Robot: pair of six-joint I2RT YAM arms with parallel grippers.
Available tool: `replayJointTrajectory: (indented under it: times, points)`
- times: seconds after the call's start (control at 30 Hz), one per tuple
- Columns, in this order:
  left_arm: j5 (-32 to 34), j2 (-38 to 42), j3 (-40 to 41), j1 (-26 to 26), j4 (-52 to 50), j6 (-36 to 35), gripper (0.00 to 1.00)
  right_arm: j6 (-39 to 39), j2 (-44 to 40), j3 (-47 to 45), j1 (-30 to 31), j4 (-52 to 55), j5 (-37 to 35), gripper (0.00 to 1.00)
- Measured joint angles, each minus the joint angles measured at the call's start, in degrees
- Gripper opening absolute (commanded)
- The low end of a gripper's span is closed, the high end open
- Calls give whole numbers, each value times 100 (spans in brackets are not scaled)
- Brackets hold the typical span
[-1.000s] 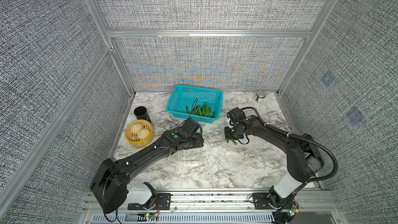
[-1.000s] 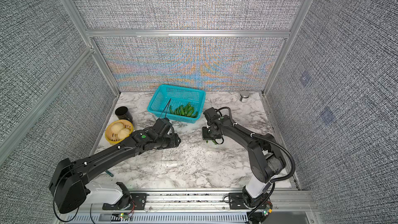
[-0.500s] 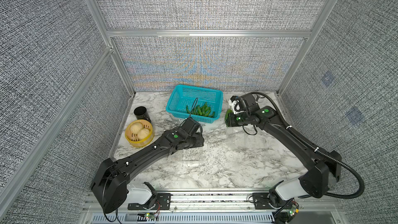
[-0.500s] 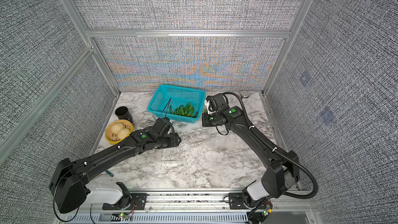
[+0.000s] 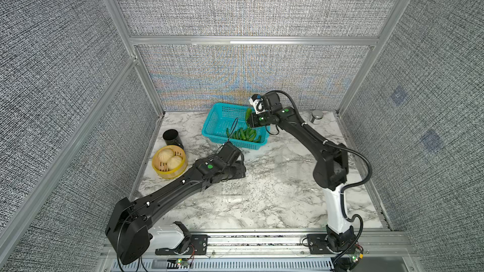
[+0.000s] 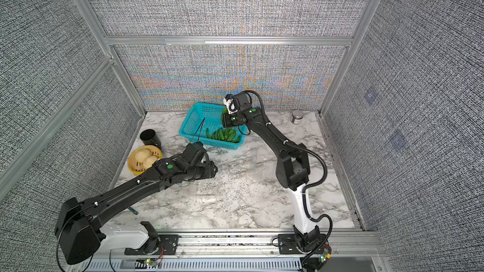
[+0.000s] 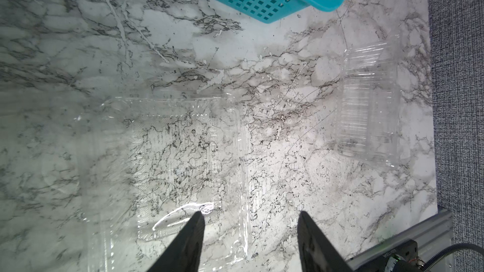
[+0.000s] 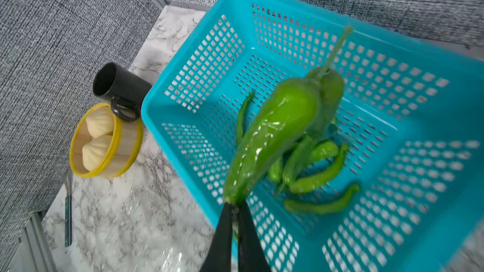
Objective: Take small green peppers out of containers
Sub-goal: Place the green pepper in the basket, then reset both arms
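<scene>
Grey woven walls box in a marble table (image 5: pixel 262 213); in a top view the right claw (image 5: pixel 248 121) hangs over the teal basket (image 5: pixel 212 122), small green peppers (image 5: pixel 243 135) heaped inside. From the left wrist, the left claw (image 7: pixel 251 215) stands half open above a clear clamshell box (image 7: pixel 183 153), empty; the second clamshell box (image 7: pixel 366 105) looks empty too. From the right wrist, that right claw pinches only the tip of a glossy pepper (image 8: pixel 275 132): it could slip and land outside the rim.
</scene>
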State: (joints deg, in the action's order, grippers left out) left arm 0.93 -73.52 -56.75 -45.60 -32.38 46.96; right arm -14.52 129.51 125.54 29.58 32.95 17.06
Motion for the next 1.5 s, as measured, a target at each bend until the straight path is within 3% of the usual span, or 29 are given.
replayJointTrajectory:
  times: [0.17, 0.37, 0.47, 0.53, 0.6, 0.63, 0.67, 0.77, 0.87, 1.0, 1.2, 1.27, 1.3, 1.4, 1.5]
  points:
    - [70, 111, 28, 0, -103, 2, 58, -205, 1263, 1137, -7, 170, 127, 0]
    - [103, 120, 76, 4, -160, 4, 58, -411, 1696, 1126, -7, 267, 114, 2]
    - [103, 120, 76, 4, -164, 4, 58, -472, 1770, 1161, -9, 291, 138, 48]
    - [107, 118, 72, 4, -190, 4, 58, -470, 1799, 1285, -37, 442, 190, 65]
    - [118, 118, 33, 4, -221, 4, 58, -461, 1670, 1285, -61, 514, 280, 74]
    - [142, 118, -7, 2, -229, 4, 58, -450, 1526, 1231, -81, 544, 310, 91]
    - [173, 118, -44, 2, -232, 4, 59, -452, 1362, 1158, -105, 568, 337, 99]
    - [284, 164, -155, 4, -256, 0, 62, -426, 483, 730, -210, 599, 439, 99]
    - [531, 297, -173, 15, -297, -28, 72, -350, -861, -59, -361, 487, 439, 99]
    - [1174, 584, 52, 85, -245, -162, 80, -140, -2581, -1836, -721, -197, 459, 99]
    - [2903, 1534, 754, 221, 326, -708, 85, 31, -4684, -5215, -1766, -992, 26, 99]
    - [3598, 2002, 1215, 227, 800, -1084, 85, 162, -5149, -6046, -1985, -1357, -181, 99]
    - [3976, 2190, 1456, 232, 1115, -1311, 99, 240, -5313, -6443, -2081, -1567, -319, 99]
    - [5034, 2400, 2203, 374, 2302, -2341, 100, 588, -5700, -7713, -2297, -2201, -798, 99]
    - [5512, 1982, 2656, 785, 3248, -3401, 100, 1003, -5893, -9031, -2334, -3381, -1104, 99]
